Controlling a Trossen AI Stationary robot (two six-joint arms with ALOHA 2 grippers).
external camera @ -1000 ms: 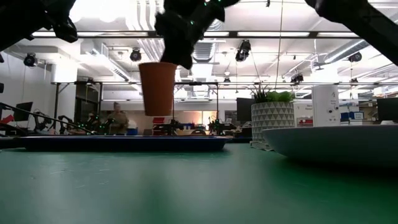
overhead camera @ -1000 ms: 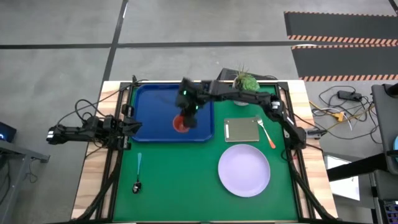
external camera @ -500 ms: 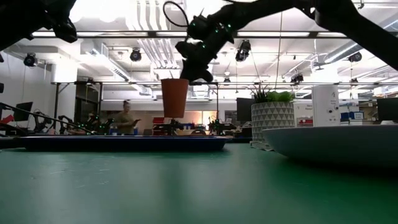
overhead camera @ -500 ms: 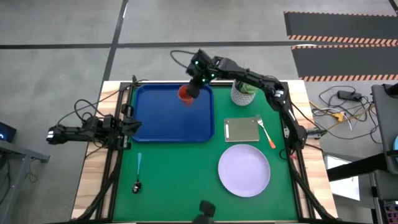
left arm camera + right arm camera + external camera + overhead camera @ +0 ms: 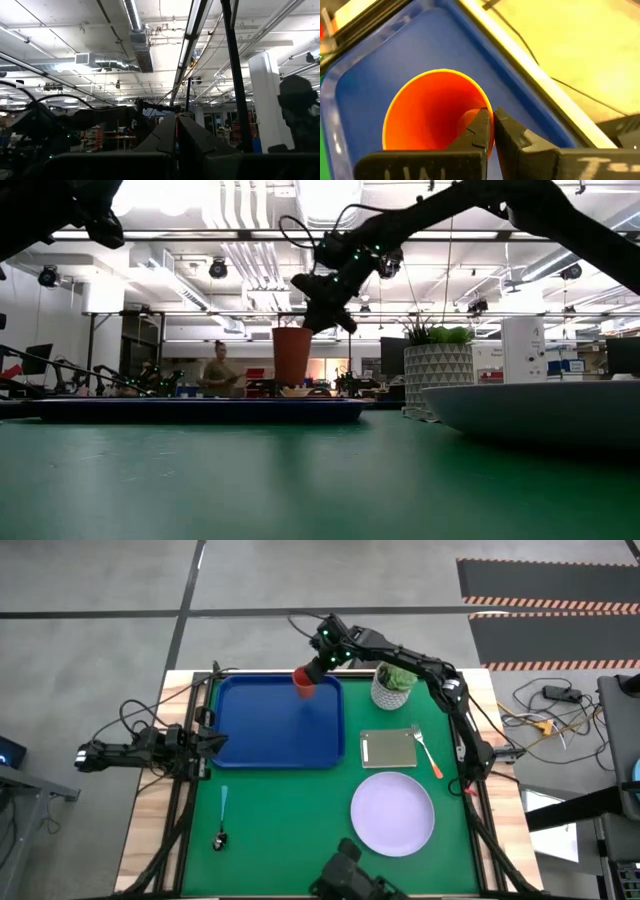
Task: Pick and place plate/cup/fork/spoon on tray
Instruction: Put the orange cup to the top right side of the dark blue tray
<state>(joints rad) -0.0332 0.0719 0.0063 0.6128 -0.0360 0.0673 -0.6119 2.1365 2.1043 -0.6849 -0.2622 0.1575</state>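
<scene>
The orange-red cup point(image 5: 304, 683) hangs in my right gripper point(image 5: 313, 674) over the far right corner of the blue tray point(image 5: 250, 730). In the low view the cup point(image 5: 292, 357) is upright; its base stands just above the tray's rim line, and whether it touches the tray floor is hidden. The lavender-white plate point(image 5: 392, 812) lies at the near right. The orange-handled fork point(image 5: 429, 753) lies right of the grey-green pad. The blue-handled spoon point(image 5: 222, 816) lies at the near left. My left gripper point(image 5: 176, 134) is shut and waits at the tray's left edge point(image 5: 212, 740). My right gripper pinches the cup's wall at its rim point(image 5: 479, 102), one finger point(image 5: 479, 131) inside the cup and the other point(image 5: 509, 135) outside. The fingers come from above and from the table's right, slanting down. The cup hangs upright below them, mouth up.
A white pot with a green plant point(image 5: 392, 686) stands just right of the tray's far corner, close to my right arm. The grey-green square pad point(image 5: 389, 747) lies between tray and fork. A dark object point(image 5: 348, 880) shows at the near edge. A person point(image 5: 218, 370) stands far behind the table.
My right gripper has carried the cup from over the tray's middle right toward the table's far edge, to the tray's far right corner, and has come down. The cup has stayed upright in the hold.
</scene>
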